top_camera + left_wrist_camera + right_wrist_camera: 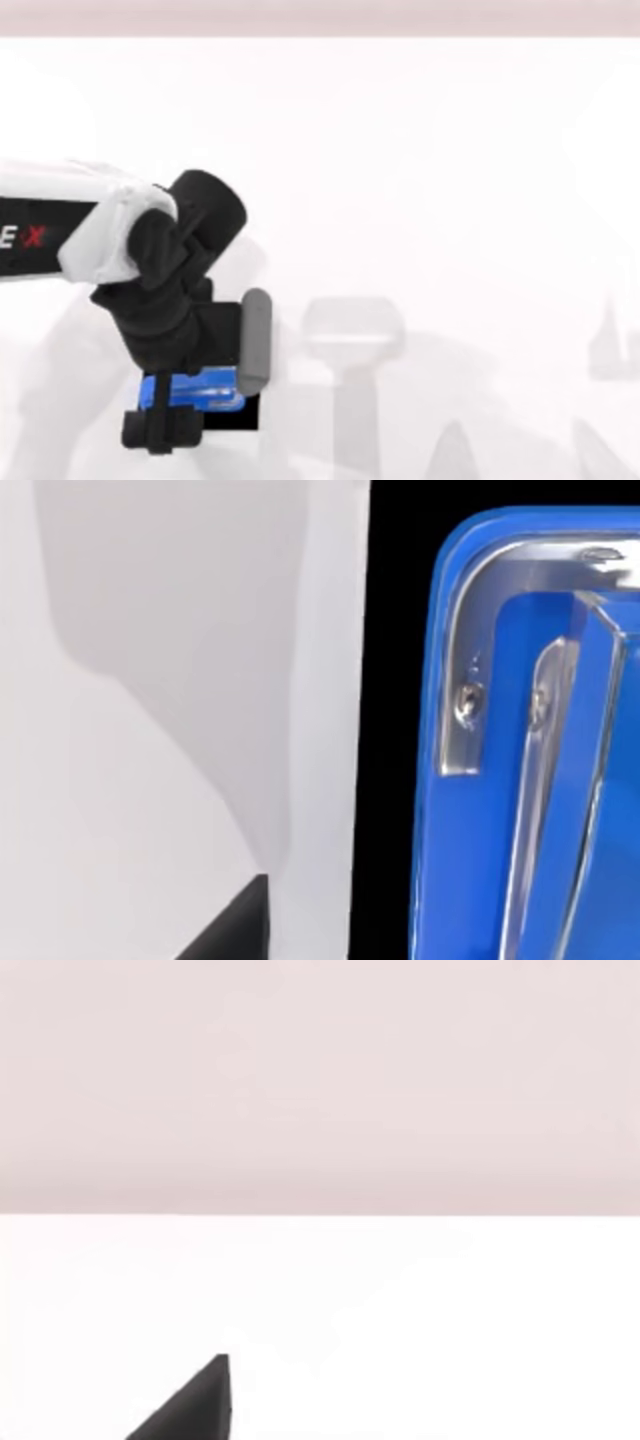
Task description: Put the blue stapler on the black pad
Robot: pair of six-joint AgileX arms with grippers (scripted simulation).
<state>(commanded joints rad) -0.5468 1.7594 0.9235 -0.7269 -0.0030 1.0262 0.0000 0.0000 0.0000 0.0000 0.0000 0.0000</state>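
Left tool (160, 415) low at the surface's (450, 150) lower left, open around the stapler (195, 390), stapler lying over the pad (235, 415), touching or just above unclear, right arm out of sight

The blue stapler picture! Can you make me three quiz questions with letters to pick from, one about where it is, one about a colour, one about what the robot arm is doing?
1. Where is the blue stapler?
A. Over the black pad, low on the table's left side
B. At the table's far right edge
C. Near the top edge of the table

2. What colour is the strip on the stapler?
A. Red
B. Silvery
C. Green

3. What is the left pincer doing?
A. Parked far from the stapler
B. Sitting right at the stapler
C. Holding a cup

Answers:
1 A, the top view shows blue against the black rectangle.
2 B, the left wrist view shows shiny metal on blue.
3 B, its dark fingers straddle the stapler's end.
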